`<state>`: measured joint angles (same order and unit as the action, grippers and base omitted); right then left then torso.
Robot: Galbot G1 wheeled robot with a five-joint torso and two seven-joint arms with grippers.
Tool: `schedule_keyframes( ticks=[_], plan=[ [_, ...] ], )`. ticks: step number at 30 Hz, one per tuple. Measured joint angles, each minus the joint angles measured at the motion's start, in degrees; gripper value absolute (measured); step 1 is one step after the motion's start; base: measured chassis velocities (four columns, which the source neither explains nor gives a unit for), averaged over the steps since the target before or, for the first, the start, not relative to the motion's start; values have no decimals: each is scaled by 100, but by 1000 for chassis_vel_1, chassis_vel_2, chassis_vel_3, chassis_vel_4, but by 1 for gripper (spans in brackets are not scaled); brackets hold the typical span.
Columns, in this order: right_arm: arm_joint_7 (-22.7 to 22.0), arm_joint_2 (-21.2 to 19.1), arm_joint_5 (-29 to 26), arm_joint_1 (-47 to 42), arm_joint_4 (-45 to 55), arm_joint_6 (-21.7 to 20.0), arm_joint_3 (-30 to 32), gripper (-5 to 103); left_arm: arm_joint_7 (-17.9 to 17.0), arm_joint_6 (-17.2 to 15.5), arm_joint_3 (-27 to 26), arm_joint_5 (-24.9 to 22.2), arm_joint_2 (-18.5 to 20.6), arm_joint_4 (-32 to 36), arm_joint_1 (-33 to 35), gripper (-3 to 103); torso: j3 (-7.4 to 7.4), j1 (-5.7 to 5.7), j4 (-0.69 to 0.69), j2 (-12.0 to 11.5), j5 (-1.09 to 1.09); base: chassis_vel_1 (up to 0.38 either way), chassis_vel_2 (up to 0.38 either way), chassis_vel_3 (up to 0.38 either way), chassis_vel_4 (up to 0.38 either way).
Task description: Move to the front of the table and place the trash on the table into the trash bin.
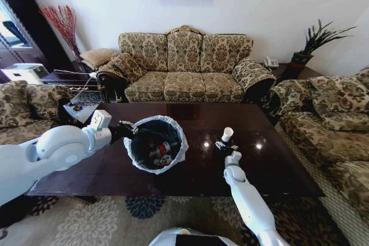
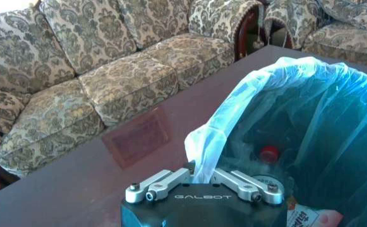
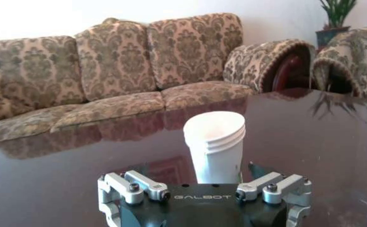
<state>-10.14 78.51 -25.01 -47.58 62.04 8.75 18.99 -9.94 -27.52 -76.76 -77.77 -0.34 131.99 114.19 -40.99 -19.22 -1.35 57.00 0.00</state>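
The glossy dark table [image 1: 277,159] stretches in front of me. My left gripper [image 1: 131,129] is shut on the rim and white liner of the black trash bin [image 1: 155,144], holding it over the table's left half with its mouth tipped toward me. In the left wrist view the liner [image 2: 234,109] is pinched in that gripper [image 2: 202,174], and a red-capped bottle [image 2: 268,153] and a red-white wrapper [image 2: 309,217] lie inside. A white paper cup [image 1: 228,134] stands upright right of the bin. My right gripper [image 1: 226,146] is just short of it, open, with the cup [image 3: 215,142] between its spread fingers [image 3: 218,171].
Patterned sofas ring the table: one behind [image 1: 184,67], an armchair at left [image 1: 23,108], another sofa at right [image 1: 328,119]. A potted plant [image 1: 305,50] stands on a corner side table. A patterned rug [image 1: 115,217] lies below the table's near edge.
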Motion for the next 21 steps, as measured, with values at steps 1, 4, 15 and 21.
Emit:
schedule_keyframes(
  ticks=[1,4,15,21],
  plan=[
    [-25,15,0,70,-64,-30,49,100,1,2,0,-1,6,-2,0,0,0,0,0,0,0,0,0,0,0],
    [-47,0,-35,124,-125,-115,97,100,5,12,9,-1,13,-17,7,0,0,0,3,0,-1,0,0,0,0],
    [180,-66,-354,396,-660,-39,18,87,12,22,37,-15,34,-61,25,0,0,0,2,0,-1,0,0,0,0],
    [194,-85,-398,413,-641,-49,-93,60,14,42,31,-30,39,-84,16,0,0,0,2,0,-1,0,0,0,0]
  ],
)
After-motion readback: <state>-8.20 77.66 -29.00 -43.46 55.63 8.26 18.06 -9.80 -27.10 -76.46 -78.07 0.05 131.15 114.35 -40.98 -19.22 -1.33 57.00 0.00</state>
